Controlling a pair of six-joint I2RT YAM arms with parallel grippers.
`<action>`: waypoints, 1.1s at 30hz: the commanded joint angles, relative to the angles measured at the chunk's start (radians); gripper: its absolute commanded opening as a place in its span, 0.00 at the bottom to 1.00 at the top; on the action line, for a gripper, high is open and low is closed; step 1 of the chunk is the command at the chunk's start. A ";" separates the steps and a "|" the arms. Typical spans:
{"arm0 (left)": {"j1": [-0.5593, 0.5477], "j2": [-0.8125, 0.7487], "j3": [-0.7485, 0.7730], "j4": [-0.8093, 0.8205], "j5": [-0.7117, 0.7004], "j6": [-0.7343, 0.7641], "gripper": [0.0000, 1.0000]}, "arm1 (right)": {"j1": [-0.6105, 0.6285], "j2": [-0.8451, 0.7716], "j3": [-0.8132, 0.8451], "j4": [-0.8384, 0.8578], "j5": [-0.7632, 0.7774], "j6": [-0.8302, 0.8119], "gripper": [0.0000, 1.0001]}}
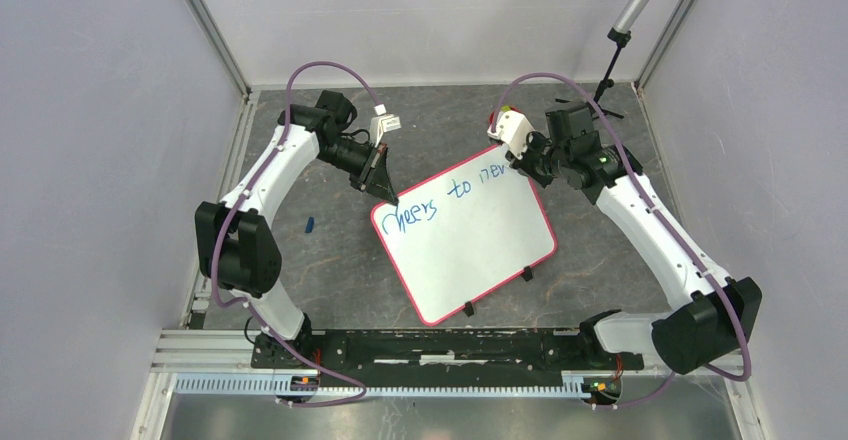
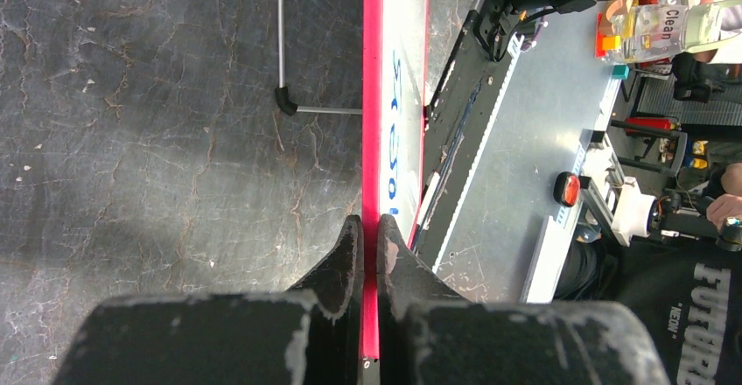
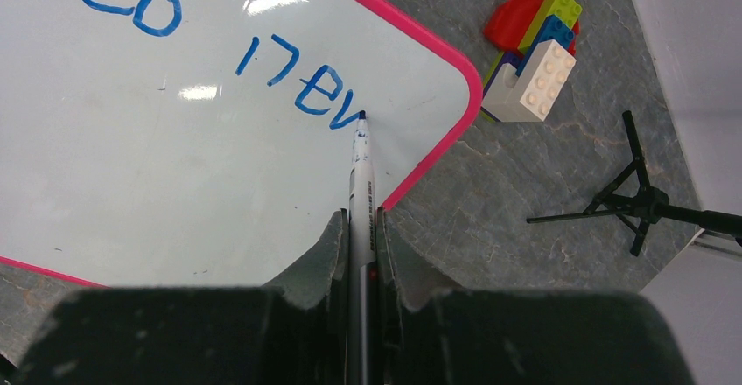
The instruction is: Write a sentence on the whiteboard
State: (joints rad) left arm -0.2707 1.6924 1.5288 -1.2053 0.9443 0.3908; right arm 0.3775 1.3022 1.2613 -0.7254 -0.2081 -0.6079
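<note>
The whiteboard (image 1: 470, 250) with its pink-red rim lies tilted on the dark table, black clips along its near edge. Blue lettering (image 1: 450, 195) on it reads "Cheers to nev", one line. My left gripper (image 1: 390, 198) is shut on the board's far left corner; the left wrist view shows the rim (image 2: 371, 140) pinched between the fingers (image 2: 347, 254). My right gripper (image 1: 525, 165) is shut on a white marker (image 3: 360, 192). The marker's tip (image 3: 360, 117) touches the board (image 3: 175, 184) at the end of the last stroke of "nev" (image 3: 297, 79).
A stack of coloured toy bricks (image 3: 529, 57) sits just past the board's far right corner, also in the top view (image 1: 510, 125). A small blue cap (image 1: 310, 225) lies left of the board. A black stand (image 3: 634, 197) is at the back right.
</note>
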 commanded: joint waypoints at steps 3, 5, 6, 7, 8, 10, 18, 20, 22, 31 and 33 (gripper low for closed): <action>-0.004 -0.010 0.004 0.007 0.005 0.043 0.03 | -0.005 -0.022 -0.013 0.025 0.017 -0.014 0.00; -0.004 -0.010 0.004 0.007 0.005 0.043 0.02 | -0.005 -0.038 -0.035 0.024 0.022 -0.015 0.00; -0.004 -0.010 0.004 0.007 0.006 0.044 0.02 | -0.005 -0.045 -0.043 0.022 0.025 -0.016 0.00; -0.004 -0.010 0.004 0.006 0.005 0.044 0.02 | -0.006 -0.048 -0.050 0.022 0.028 -0.018 0.00; -0.004 -0.009 0.005 0.007 0.007 0.044 0.02 | -0.006 -0.052 -0.054 0.020 0.030 -0.019 0.00; -0.004 -0.010 0.003 0.008 0.007 0.044 0.02 | -0.008 -0.056 -0.062 0.019 0.030 -0.020 0.00; -0.005 -0.007 0.004 0.007 0.004 0.046 0.02 | -0.018 -0.034 -0.032 0.023 0.049 -0.037 0.00; -0.005 -0.005 0.004 0.007 0.004 0.046 0.03 | -0.021 -0.018 -0.003 0.023 0.049 -0.041 0.00; -0.005 -0.004 0.004 0.007 0.003 0.046 0.02 | -0.025 -0.004 0.020 0.025 0.047 -0.042 0.00; -0.005 -0.002 0.006 0.007 0.005 0.049 0.02 | -0.026 0.033 0.098 0.004 0.019 -0.041 0.00; -0.005 -0.003 0.005 0.007 0.003 0.049 0.02 | -0.026 0.032 0.111 -0.011 0.009 -0.043 0.00</action>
State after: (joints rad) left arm -0.2710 1.6924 1.5288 -1.2068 0.9443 0.3908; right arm 0.3550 1.3285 1.3067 -0.7300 -0.1791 -0.6376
